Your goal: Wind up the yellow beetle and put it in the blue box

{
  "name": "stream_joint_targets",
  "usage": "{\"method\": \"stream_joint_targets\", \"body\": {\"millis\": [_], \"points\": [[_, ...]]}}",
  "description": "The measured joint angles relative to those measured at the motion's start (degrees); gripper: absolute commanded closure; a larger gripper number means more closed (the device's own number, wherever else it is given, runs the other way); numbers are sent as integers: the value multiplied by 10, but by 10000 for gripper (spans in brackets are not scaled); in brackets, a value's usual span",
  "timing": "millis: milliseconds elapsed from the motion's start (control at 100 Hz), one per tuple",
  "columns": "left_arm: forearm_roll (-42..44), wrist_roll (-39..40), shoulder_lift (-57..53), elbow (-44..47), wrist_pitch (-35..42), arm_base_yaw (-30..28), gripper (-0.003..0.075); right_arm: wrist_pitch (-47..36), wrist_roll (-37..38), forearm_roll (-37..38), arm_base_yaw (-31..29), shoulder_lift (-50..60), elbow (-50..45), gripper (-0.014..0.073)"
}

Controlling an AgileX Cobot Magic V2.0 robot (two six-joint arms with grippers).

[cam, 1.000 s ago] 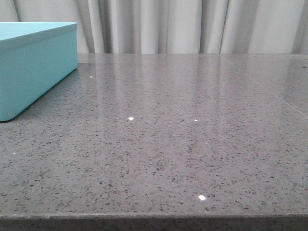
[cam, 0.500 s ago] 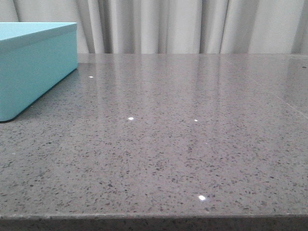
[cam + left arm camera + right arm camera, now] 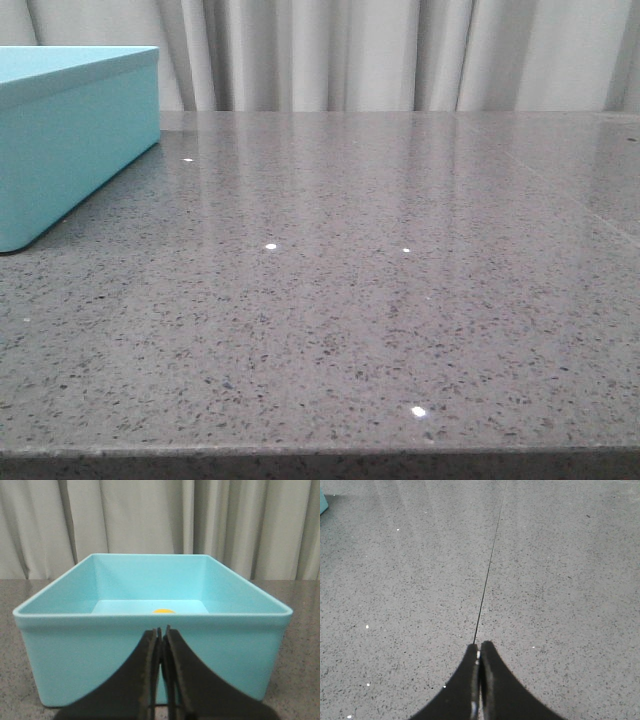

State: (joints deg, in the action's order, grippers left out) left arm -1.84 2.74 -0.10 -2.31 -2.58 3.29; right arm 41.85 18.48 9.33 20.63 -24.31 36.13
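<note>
Both of our grippers are closed on nothing: the left gripper (image 3: 161,630) faces the near wall of the blue box (image 3: 150,655), and the right gripper (image 3: 480,647) hangs over bare desk (image 3: 560,580), well away from the box. Only a sliver of the yellow beetle (image 3: 163,611) shows inside the box, above its near rim. We judge storing done. Our left gripper could nudge the box if it pushes forward.

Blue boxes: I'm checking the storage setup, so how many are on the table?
1. The blue box stands at the table's far left, open-topped, facing the left gripper. Others may lie out of view.
</note>
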Motion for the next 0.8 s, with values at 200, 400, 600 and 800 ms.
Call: {"method": "stream_joint_targets", "body": {"millis": [200,400,600,800], "points": [[2,5,-2,23,-18,0,739,0,0,0,0,0,0,659],[2,5,-2,23,-32,0,739,1,0,0,0,0,0,659],[2,5,-2,23,-32,0,739,1,-1,0,0,0,0,659],[2,5,-2,23,-32,0,739,1,-1,0,0,0,0,659]]}}
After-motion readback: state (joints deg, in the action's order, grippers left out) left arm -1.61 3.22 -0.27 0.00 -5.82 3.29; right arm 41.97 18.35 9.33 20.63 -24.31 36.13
